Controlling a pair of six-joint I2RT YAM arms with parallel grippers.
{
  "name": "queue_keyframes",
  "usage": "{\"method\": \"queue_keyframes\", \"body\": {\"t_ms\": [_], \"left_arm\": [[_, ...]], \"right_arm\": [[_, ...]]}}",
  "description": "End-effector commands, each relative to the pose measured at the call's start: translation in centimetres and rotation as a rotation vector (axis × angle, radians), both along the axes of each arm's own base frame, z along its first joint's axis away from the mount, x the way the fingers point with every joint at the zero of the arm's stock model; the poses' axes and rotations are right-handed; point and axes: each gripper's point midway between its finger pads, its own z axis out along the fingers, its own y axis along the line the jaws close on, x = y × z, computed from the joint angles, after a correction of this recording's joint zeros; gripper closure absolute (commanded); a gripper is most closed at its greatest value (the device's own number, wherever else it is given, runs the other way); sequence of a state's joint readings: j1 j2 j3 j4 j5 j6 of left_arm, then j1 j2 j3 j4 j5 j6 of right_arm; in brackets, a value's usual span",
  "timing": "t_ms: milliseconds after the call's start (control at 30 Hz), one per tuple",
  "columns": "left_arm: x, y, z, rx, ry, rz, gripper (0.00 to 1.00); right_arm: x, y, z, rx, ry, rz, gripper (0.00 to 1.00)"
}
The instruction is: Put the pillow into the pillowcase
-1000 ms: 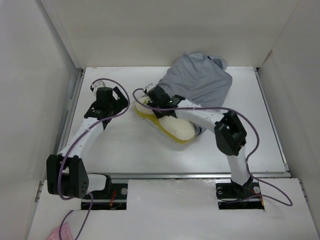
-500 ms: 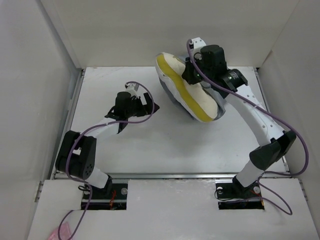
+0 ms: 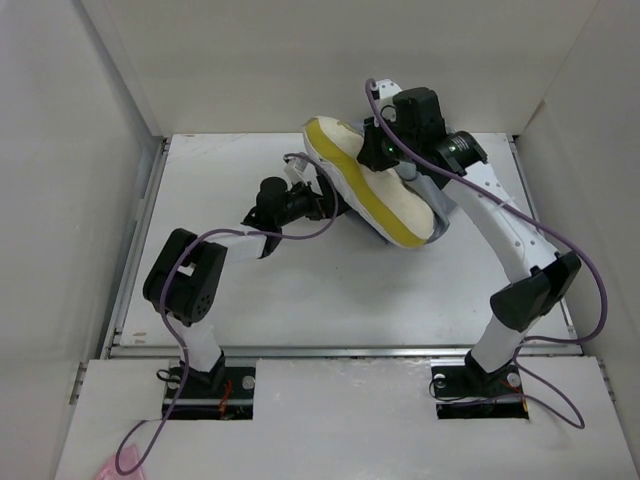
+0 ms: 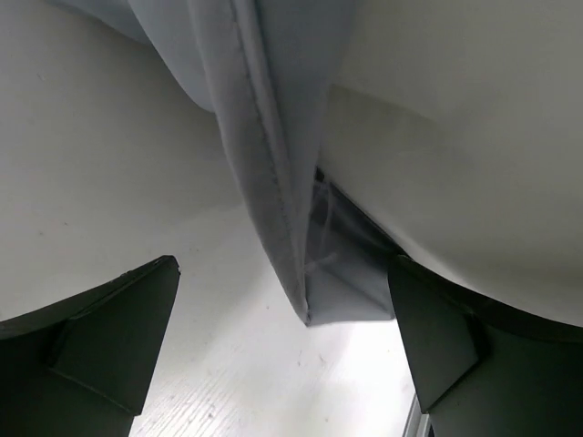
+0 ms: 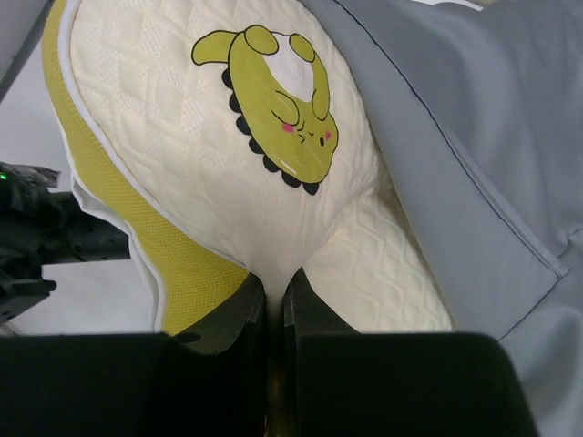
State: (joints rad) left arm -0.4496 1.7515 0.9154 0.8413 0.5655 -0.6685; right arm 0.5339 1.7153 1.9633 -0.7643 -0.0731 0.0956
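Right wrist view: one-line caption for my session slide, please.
Right gripper shut on the pillow, pinching its quilted cream cover below the yellow cartoon print, grey pillowcase alongside.

Grey pillowcase (image 4: 273, 182) seamed edge hangs between wide-spread fingers of left hand (image 4: 282, 269); cream pillow (image 4: 455, 137) against its right.

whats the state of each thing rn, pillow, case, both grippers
pillow: held by its cream cover, mostly uncovered, yellow side edge showing
pillowcase: wrinkled, draped along one side of the pillow, one hemmed edge hanging down
right gripper: shut, pinching the pillow's cover
left gripper: open, the pillowcase hem between its fingers but not clamped
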Motion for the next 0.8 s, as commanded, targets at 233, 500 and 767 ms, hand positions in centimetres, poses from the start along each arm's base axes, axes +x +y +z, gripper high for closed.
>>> {"method": "queue_keyframes", "body": {"t_ms": [233, 500, 767], "left_arm": [[5.6, -4.7, 4.0, -0.102, -0.074, 0.034, 0.93], [-0.1, 1.2, 9.3, -0.204, -0.200, 0.169, 1.00], [-3.5, 6.4, 10.2, -0.069, -0.224, 0.342, 1.00]], "right_arm": [[-1.6, -0.3, 8.0, 0.180, -0.157, 0.027, 1.00], [-0.7, -0.8, -1.1, -0.135, -0.190, -0.125, 1.00], [0.6, -0.2, -8.0, -0.315, -0.109, -0.254, 0.80]]}}
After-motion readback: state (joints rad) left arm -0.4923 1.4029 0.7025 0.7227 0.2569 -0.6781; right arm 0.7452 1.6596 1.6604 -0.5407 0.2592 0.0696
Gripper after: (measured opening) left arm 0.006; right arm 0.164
